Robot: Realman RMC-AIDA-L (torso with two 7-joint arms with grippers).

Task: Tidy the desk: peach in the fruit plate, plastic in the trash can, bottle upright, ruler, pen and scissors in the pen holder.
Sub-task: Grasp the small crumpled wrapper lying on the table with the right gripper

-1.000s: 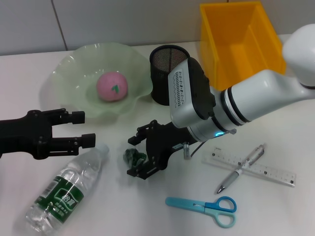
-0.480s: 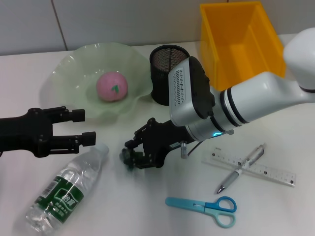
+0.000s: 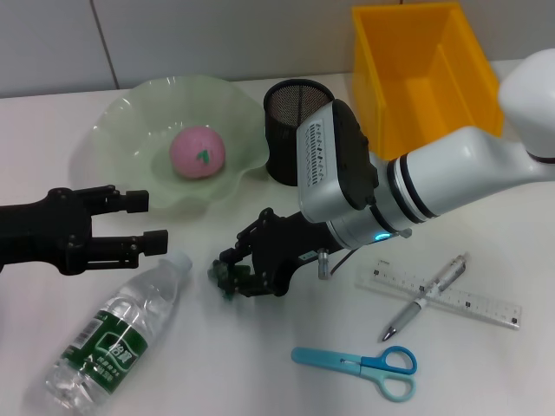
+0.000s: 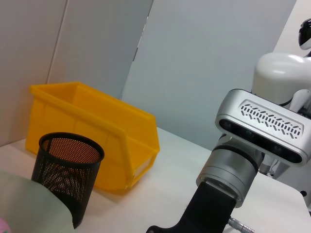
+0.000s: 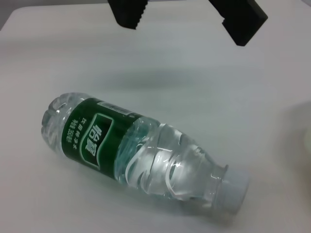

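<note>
- Plastic scrap [image 3: 227,276] first: small crumpled dark-green wad, sitting mid-table, just right of the bottle's cap. The right gripper [image 3: 238,276] is down at table level with its black fingers closed in on either side of it, so it looks clamped on the wad.
- Bottle [image 3: 114,330] is lying on its side at the near left, cap [image 3: 177,263] pointing far-right toward the scrap. Clear ribbed plastic with water inside, white cap, green wrap label [image 5: 95,141] with white characters on it. I can't make them out well enough to read.
- Left gripper [image 3: 139,225] hovers just far-left of the bottle cap, jaws apart, nothing between them. The right wrist view shows the right gripper's two black fingertips [image 5: 130,13] partly closed over bare table beyond the bottle.
- Peach [image 3: 198,152] is pink with a little green mark on top, already sitting in the pale green wavy fruit plate [image 3: 121,130] at the far left.
- Pen holder [image 3: 290,121] is a black mesh cup, upright, just right of the plate. Same cup shows in the left wrist view [image 4: 65,179].
- Yellow bin [image 3: 416,78] at the far right, open top; it's also behind the cup in the left wrist view [image 4: 97,131].
- Ruler [image 3: 447,295] is clear with tick marks, lying flat at the near right; the numbers are too small to read. A silver pen [image 3: 425,296] lies crossed over it.
- Scissors [image 3: 360,364] with blue handles, shut, lying flat near the front edge, a bit left of the ruler.
</note>
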